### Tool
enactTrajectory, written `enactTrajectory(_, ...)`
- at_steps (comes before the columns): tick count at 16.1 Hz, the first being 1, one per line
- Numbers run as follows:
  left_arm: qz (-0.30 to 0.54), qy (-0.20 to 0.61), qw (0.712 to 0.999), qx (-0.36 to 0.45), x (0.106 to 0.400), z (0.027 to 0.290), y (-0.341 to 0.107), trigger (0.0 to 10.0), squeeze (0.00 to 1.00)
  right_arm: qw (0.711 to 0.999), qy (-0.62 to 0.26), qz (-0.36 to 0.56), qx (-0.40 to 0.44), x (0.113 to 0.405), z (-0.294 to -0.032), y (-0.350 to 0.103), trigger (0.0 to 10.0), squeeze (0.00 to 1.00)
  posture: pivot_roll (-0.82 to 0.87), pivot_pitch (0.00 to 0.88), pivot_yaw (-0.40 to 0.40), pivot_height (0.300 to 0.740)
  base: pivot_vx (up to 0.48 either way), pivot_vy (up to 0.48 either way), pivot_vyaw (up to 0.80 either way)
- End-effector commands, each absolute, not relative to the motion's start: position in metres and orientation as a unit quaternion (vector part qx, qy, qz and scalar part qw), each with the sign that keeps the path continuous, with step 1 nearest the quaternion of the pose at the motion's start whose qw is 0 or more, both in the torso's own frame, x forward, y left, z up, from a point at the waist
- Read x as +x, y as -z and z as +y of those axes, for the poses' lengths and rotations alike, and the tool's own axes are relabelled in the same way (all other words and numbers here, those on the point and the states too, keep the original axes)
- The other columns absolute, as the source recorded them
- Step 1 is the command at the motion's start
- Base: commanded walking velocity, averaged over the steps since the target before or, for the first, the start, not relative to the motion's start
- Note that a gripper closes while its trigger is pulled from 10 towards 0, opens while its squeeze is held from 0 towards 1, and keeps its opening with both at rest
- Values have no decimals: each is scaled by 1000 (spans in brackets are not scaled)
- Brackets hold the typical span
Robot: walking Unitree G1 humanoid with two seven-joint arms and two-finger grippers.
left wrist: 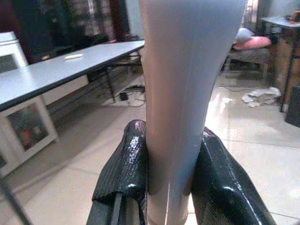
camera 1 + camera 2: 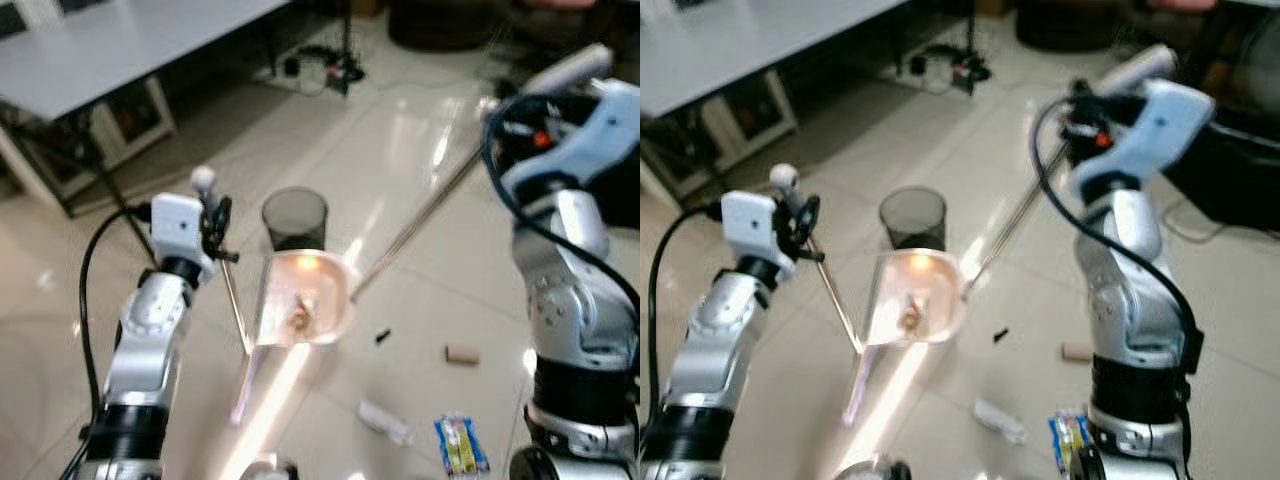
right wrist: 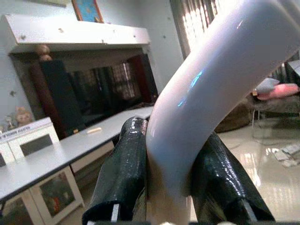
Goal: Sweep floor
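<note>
Clear plastic dustpan (image 2: 305, 300) sits on the glossy tiled floor (image 2: 420, 200) before a dark mesh bin (image 2: 295, 220), crumbs inside. My left end effector (image 1: 169, 187) clamps the broom's pale handle (image 1: 187, 93); my right end effector (image 3: 171, 183) clamps the white dustpan handle (image 3: 211, 93). Litter (image 2: 460, 445) lies nearby.

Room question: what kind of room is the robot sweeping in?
Probably a living room in a home. There is a shiny tiled floor, a long grey table, and a dark TV cabinet with a framed picture above it. Bits of litter, like a snack packet, lie on the floor.
</note>
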State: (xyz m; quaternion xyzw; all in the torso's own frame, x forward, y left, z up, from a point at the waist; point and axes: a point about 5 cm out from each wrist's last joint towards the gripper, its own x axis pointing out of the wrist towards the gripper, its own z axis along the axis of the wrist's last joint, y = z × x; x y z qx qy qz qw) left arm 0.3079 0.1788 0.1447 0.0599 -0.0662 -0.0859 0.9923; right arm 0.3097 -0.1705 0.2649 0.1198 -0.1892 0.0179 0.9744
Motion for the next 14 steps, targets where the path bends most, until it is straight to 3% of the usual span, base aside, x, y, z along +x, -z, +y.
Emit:
enactTrajectory(1, -88, 88, 990, 63, 308, 178, -155, 10000, 0, 969, -22, -212, 122, 307, -170, -276, 10000, 0, 17, 63, 54, 740, 412, 0, 800)
enactTrajectory(6, -88, 87, 990, 66, 308, 177, -154, 10000, 0, 967, -30, -214, 136, 311, -168, -277, 10000, 0, 16, 61, 49, 740, 416, 0, 739)
enactTrajectory(14, -85, 75, 991, 76, 307, 186, -151, 10000, 0, 954, -7, -224, 196, 316, -179, -279, 10000, 0, 18, 23, 45, 740, 421, 0, 0)
